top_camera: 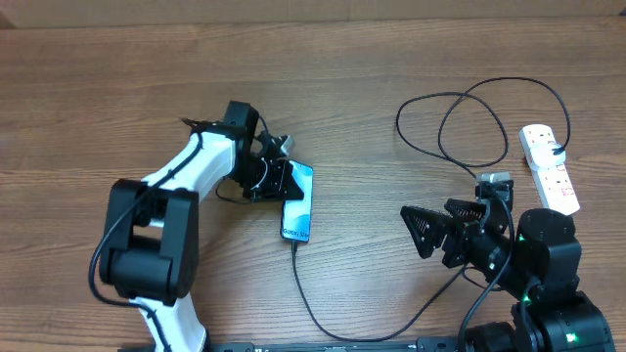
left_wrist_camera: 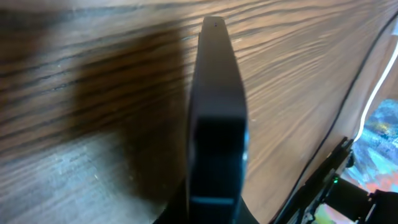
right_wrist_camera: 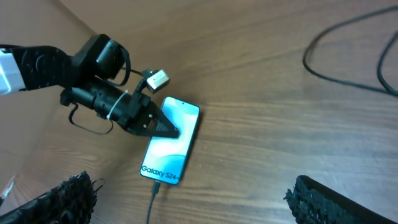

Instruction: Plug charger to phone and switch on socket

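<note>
The phone point(top_camera: 298, 207) is held up off the table point(top_camera: 98, 78), a bit left of the middle. Its screen glows light blue. The left gripper point(right_wrist_camera: 169, 128) has its tip on the screen. Its jaws look pressed together, with the phone between them. It seems to be holding the phone up.

The charger point(top_camera: 297, 269) looks plugged in. Its small tip meets the bottom end of the phone. The black wire runs toward the near edge, then off to the right in big loose loops. Its plug sits in the socket point(top_camera: 548, 166) at the far right.

The right gripper point(top_camera: 419, 233) hangs in the air near the socket. Its jaws are spread wide and hold nothing.

I think the only job left is to flip the switch. The red switches are too small to tell if one is on.

Here is what could go wrong. The loops lie close to the socket. The right gripper could catch one on its way and tug the wire. That tug could pull the tip out of the phone. The socket also looks light, so a sideways push could slide it away and leave the switch off. The switch is tiny, so wide jaws could miss it. If the left gripper loosens its grip, the phone could fall too.
</note>
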{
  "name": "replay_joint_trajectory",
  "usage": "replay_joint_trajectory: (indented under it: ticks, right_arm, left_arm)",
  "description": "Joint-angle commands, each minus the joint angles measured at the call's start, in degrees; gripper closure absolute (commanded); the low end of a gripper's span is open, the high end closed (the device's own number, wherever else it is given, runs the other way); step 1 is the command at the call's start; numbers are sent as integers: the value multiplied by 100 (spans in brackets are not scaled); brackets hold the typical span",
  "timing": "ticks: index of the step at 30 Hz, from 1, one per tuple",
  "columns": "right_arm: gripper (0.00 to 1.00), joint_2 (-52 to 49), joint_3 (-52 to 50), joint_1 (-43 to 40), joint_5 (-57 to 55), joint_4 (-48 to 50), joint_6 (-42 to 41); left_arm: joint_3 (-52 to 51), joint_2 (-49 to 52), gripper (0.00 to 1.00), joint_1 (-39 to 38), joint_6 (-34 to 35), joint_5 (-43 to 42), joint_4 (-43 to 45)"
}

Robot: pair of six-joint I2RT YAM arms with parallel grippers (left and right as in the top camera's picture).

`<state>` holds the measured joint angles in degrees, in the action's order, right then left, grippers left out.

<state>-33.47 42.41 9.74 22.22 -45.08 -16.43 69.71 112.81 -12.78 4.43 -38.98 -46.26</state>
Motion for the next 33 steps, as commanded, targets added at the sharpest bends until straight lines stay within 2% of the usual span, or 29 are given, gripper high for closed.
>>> replay_joint_trajectory:
  ticks: [1,5,9,14,23,33]
  right_arm:
    - [0,13,76,-11,-232,-90,42]
    - [0,-2,72,-11,-273,-170,42]
    - [0,-2,72,-11,-273,-173,42]
    - [0,-2,72,-11,-271,-192,39]
    - [0,-2,72,-11,-271,-321,15]
    - [0,-2,72,-11,-269,-584,-2]
  left_arm:
    - [127,149,96,-42,-184,-111,-7]
    - [111,221,96,-42,96,468,-28]
    - [76,221,96,-42,142,544,4]
    - [46,221,96,-42,400,1051,37]
    - [-35,223,91,-37,398,1362,129]
    - [-35,225,92,-37,396,1397,197]
